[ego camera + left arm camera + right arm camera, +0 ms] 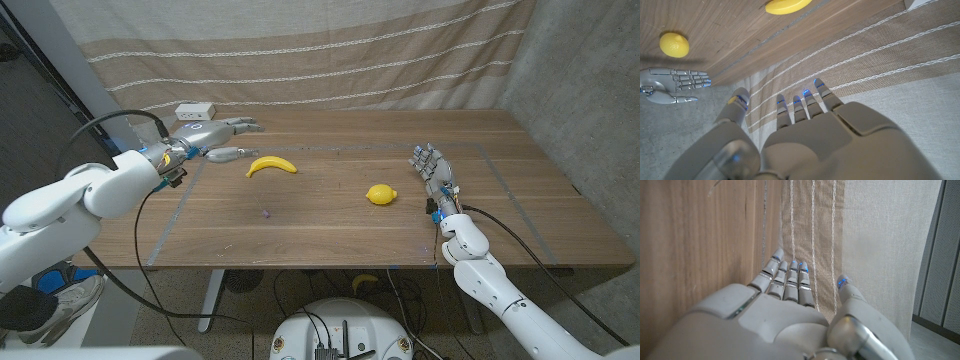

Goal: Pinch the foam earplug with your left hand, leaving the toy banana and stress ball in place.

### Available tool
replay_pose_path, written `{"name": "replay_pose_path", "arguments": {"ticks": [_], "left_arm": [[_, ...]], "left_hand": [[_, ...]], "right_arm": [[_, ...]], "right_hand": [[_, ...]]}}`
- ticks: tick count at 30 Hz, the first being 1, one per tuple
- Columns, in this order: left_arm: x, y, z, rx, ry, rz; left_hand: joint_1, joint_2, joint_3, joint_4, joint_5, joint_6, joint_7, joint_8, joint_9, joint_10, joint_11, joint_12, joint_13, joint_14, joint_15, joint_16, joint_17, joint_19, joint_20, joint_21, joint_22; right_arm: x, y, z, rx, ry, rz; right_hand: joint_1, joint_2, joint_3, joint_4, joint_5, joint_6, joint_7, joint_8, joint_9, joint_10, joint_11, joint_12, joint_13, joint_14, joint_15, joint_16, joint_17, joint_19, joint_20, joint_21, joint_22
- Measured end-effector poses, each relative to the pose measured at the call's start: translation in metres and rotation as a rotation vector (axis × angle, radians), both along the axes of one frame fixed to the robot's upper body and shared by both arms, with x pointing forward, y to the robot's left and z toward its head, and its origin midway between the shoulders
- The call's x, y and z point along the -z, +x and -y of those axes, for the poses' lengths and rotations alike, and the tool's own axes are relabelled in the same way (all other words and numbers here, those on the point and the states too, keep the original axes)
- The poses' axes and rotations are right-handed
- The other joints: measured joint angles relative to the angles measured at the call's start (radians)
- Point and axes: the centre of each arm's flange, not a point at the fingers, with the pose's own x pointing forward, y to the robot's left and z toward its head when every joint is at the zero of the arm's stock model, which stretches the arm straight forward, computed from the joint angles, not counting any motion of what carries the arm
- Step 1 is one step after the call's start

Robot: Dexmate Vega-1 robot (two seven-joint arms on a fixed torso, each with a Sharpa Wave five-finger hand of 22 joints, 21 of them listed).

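Observation:
A tiny purple foam earplug (266, 212) lies on the wooden table (330, 235), near the middle. The yellow toy banana (271, 165) (785, 5) lies farther back, just right of my left hand (215, 137) (805, 137), which hovers at the back left with fingers stretched out and nothing in it. The yellow lemon-shaped stress ball (380, 194) (674, 44) sits to the right of the earplug. My right hand (432, 170) (672, 85) (790, 315) stands beside the ball at the table's right, fingers straight and empty.
A white box (196, 110) sits at the table's back left corner, behind my left hand. A striped beige curtain (300, 50) hangs behind the table. Thin tape lines (165, 225) mark a rectangle on the tabletop.

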Motion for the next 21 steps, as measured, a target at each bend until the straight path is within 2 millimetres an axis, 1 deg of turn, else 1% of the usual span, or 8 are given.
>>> {"name": "replay_pose_path", "arguments": {"ticks": [2, 10, 12, 13, 16, 18, 20, 21], "left_arm": [[-0.001, -0.002, 0.001, -0.012, 0.018, 0.006], [0.0, -0.009, 0.005, -0.066, 0.11, 0.019], [-0.001, -0.012, 0.008, -0.06, 0.108, 0.027], [0.001, -0.011, 0.008, -0.084, 0.143, 0.017], [-0.001, -0.015, 0.011, -0.078, 0.142, 0.027], [0.002, -0.014, 0.011, -0.117, 0.196, 0.015], [0.0, -0.017, 0.016, -0.107, 0.198, 0.023], [0.002, -0.016, 0.016, -0.142, 0.236, 0.017]], "left_hand": [[0.005, -0.005, 0.0, 0.0, 0.0, 0.001, -0.001, 0.008, 0.003, -0.005, -0.002, 0.0, 0.0, -0.002, -0.002, 0.0, 0.0, 0.0, 0.0, 0.0, 0.0], [0.028, -0.028, 0.0, 0.0, 0.005, 0.0, -0.015, 0.008, 0.004, -0.022, -0.002, -0.004, 0.0, -0.023, 0.002, 0.0, 0.0, -0.005, -0.005, 0.0, 0.0], [0.043, -0.042, 0.0, 0.0, 0.005, -0.017, -0.031, 0.008, 0.004, -0.042, -0.002, -0.008, 0.0, -0.031, -0.001, 0.0, 0.0, -0.007, -0.008, -0.004, 0.0], [0.057, -0.045, 0.0, 0.0, 0.005, -0.025, -0.037, 0.006, 0.003, -0.053, -0.003, -0.008, 0.003, -0.038, 0.003, 0.0, 0.0, -0.011, -0.011, -0.004, 0.0], [0.085, -0.063, 0.0, 0.0, 0.005, -0.054, -0.047, 0.003, 0.003, -0.083, -0.003, -0.008, 0.005, -0.059, 0.01, 0.0, 0.0, -0.02, -0.013, -0.008, 0.0], [0.098, -0.075, 0.0, 0.0, 0.005, -0.074, -0.052, 0.003, 0.003, -0.102, -0.002, -0.011, 0.005, -0.07, 0.012, 0.0, 0.0, -0.027, -0.009, -0.008, 0.0], [0.108, -0.079, 0.0, 0.0, 0.005, -0.081, -0.059, 0.003, 0.003, -0.116, -0.002, -0.011, 0.005, -0.074, 0.014, 0.0, 0.0, -0.027, -0.009, -0.008, 0.0], [0.111, -0.081, 0.0, 0.0, 0.005, -0.082, -0.06, 0.003, 0.003, -0.118, -0.004, -0.011, 0.005, -0.076, 0.016, 0.0, 0.0, -0.03, -0.012, -0.008, 0.0]], "right_arm": [[0.0, 0.0, 0.0, -0.001, 0.001, 0.001], [0.002, -0.003, -0.002, -0.005, 0.003, 0.003], [0.001, -0.003, -0.002, -0.005, 0.003, 0.003], [0.002, -0.004, -0.002, -0.005, 0.004, 0.003], [0.002, -0.004, -0.002, -0.004, 0.004, 0.004], [0.003, -0.005, -0.003, -0.005, 0.005, 0.005], [0.003, -0.005, -0.002, -0.004, 0.006, 0.006], [0.004, -0.005, -0.003, -0.004, 0.006, 0.005]], "right_hand": [[0.0, 0.0, 0.0, 0.0, 0.0, 0.0, 0.0, 0.0, 0.0, 0.002, 0.002, 0.0, 0.0, 0.0, 0.0, 0.0, 0.0, 0.0, 0.0, 0.0, 0.0], [0.0, 0.0, 0.0, 0.0, 0.0, 0.008, -0.003, 0.0, 0.0, 0.002, 0.002, 0.0, 0.0, 0.0, 0.0, 0.0, 0.0, 0.0, 0.0, 0.0, 0.0], [0.0, 0.0, 0.0, 0.0, 0.0, 0.009, -0.002, 0.0, 0.0, 0.002, 0.002, 0.0, 0.0, 0.0, 0.0, 0.0, 0.0, 0.0, 0.0, -0.005, 0.0], [0.0, 0.0, 0.0, 0.0, 0.0, 0.009, -0.002, 0.0, 0.0, 0.002, 0.002, 0.0, 0.0, 0.0, 0.0, 0.0, 0.0, 0.0, 0.0, -0.006, 0.0], [0.0, 0.0, 0.0, 0.0, 0.0, 0.009, -0.001, 0.0, 0.0, 0.005, 0.005, 0.0, 0.0, 0.0, 0.0, 0.0, 0.0, 0.0, 0.0, -0.006, 0.0], [0.0, 0.0, 0.0, 0.0, 0.0, 0.012, 0.002, 0.0, 0.0, 0.007, 0.007, 0.0, 0.0, 0.004, 0.004, 0.0, 0.0, 0.004, 0.004, -0.006, 0.0], [0.0, 0.0, 0.0, 0.0, 0.0, 0.012, 0.002, 0.0, 0.0, 0.007, 0.007, 0.0, 0.0, 0.005, 0.005, 0.0, 0.0, 0.007, 0.007, -0.006, 0.0], [0.0, 0.0, 0.0, 0.0, 0.0, 0.012, 0.002, 0.0, 0.0, 0.007, 0.007, 0.0, 0.0, 0.005, 0.005, 0.0, 0.0, 0.007, 0.007, -0.006, 0.0]]}}
